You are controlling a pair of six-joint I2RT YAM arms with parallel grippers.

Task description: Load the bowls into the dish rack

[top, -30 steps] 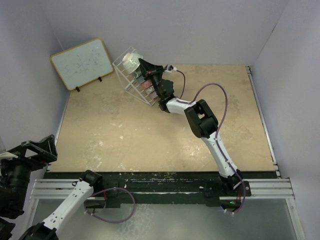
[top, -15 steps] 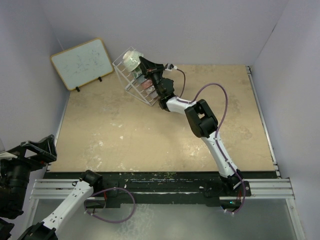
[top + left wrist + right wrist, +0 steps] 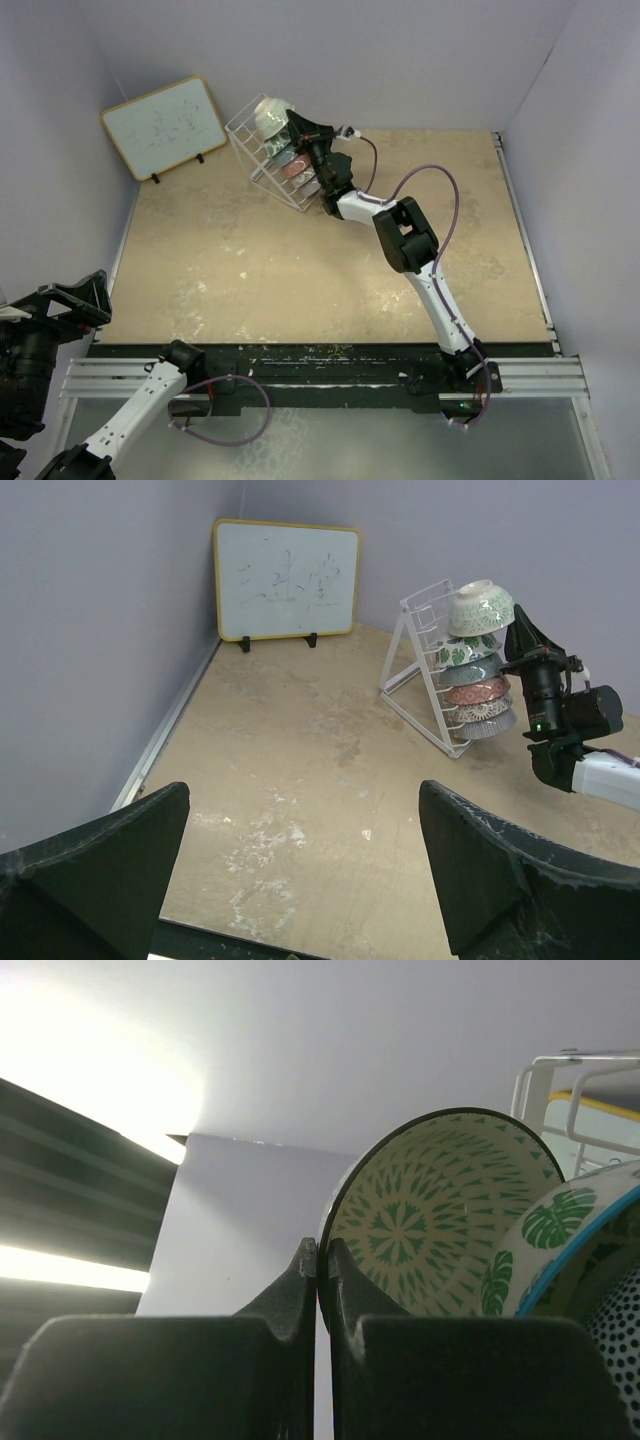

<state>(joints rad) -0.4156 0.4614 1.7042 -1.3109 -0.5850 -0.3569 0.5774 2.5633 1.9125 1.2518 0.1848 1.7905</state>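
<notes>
The white wire dish rack (image 3: 258, 170) stands at the back of the table, with several bowls stacked in it, seen in the left wrist view (image 3: 472, 685). My right gripper (image 3: 297, 130) is shut on the rim of a green-patterned bowl (image 3: 271, 117) and holds it at the top of the rack. In the right wrist view its jaws (image 3: 323, 1252) pinch the bowl's rim (image 3: 440, 1215), next to a leaf-patterned bowl (image 3: 545, 1235). My left gripper (image 3: 303, 810) is open and empty at the near left, off the table edge (image 3: 70, 300).
A wood-framed whiteboard (image 3: 163, 127) leans on the back left wall. White walls close in the table at the left, back and right. A metal rail (image 3: 320, 375) runs along the near edge.
My right gripper has carried the green-patterned bowl slightly right and further back at the top of the rack. The left arm has barely moved.
</notes>
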